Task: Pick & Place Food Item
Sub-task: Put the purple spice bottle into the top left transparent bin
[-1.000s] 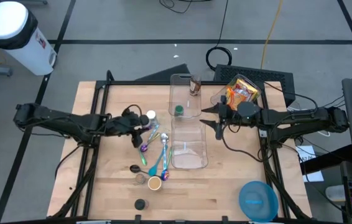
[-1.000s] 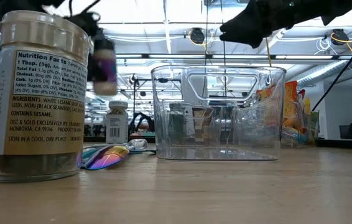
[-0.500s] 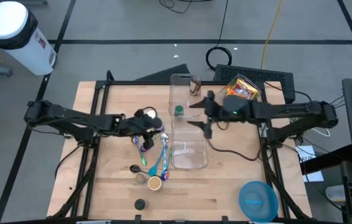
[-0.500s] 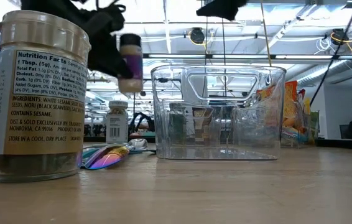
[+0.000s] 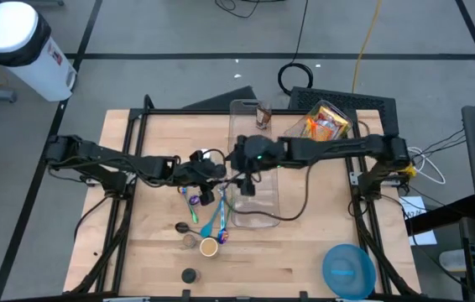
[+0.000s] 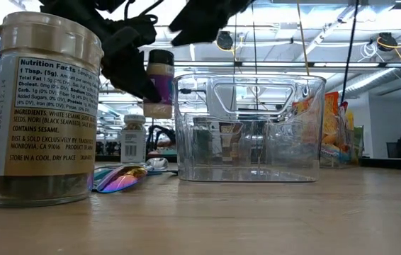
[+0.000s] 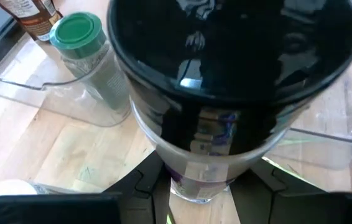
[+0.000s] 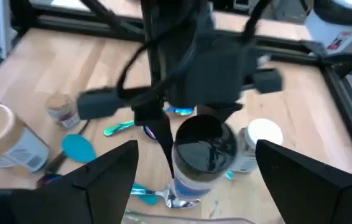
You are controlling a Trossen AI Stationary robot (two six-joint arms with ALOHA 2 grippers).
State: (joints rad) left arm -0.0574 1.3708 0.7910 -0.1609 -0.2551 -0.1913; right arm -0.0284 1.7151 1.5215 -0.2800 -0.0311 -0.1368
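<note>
The left gripper (image 5: 208, 170), clamped on a black-lidded jar (image 6: 160, 83), has carried it right to the clear bin's (image 6: 249, 127) left wall, while the right gripper (image 5: 242, 172), fingers now spread, has swung over, suggesting a handover.

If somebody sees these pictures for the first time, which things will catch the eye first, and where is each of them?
The eye goes first to the middle of the table, where the left gripper holds a black-lidded spice jar in the air beside the clear plastic bin. The right gripper reaches across the bin, open, facing that jar. In the low view, a big seasoning jar fills the near left corner, with shiny coloured spoons lying beside it.
</note>
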